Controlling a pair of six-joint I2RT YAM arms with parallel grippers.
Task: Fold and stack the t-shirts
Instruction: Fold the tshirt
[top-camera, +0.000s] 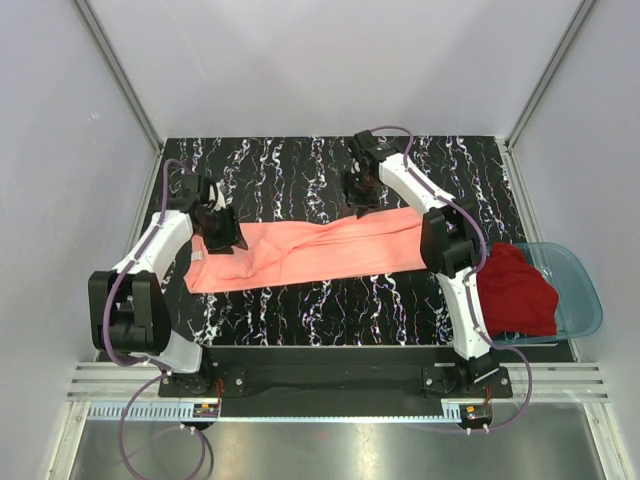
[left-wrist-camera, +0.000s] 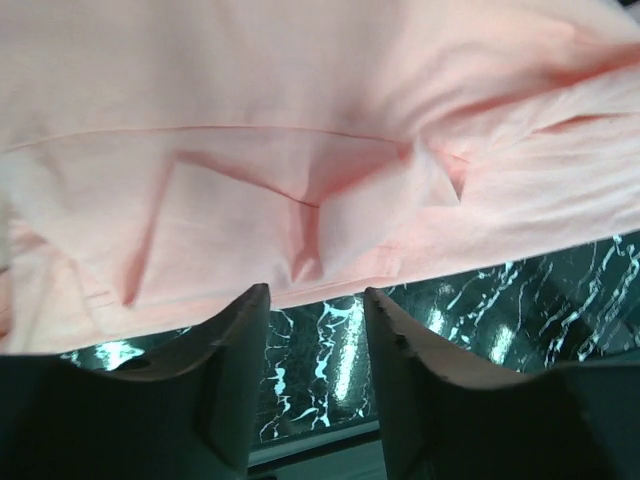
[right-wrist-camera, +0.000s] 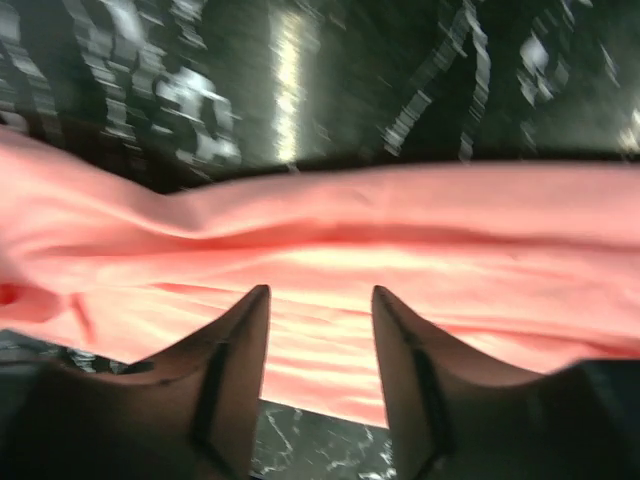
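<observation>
Left wrist view shows the left jaws standing open with nothing between them: bare tabletop (left-wrist-camera: 330, 350) fills the gap, and the near hem of the salmon-pink t-shirt (left-wrist-camera: 300, 150) lies just ahead of their tips, creased and doubled over itself there. The right jaws are likewise parted and grip nothing; the same shirt runs crosswise under and beyond them as a long, ridged band. The risk, as I judge it, is that either pair closes on the top layer alone, so a lift peels the fold apart, or that uneven pulls from the two ends skew the band. The right arm (top-camera: 455, 250) crosses the shirt's end behind its own jaws and could drag it. Further to that side the dark red t-shirt (top-camera: 515, 290) spills from a blue basin (top-camera: 585, 290), just beside that arm and liable to snag.
</observation>
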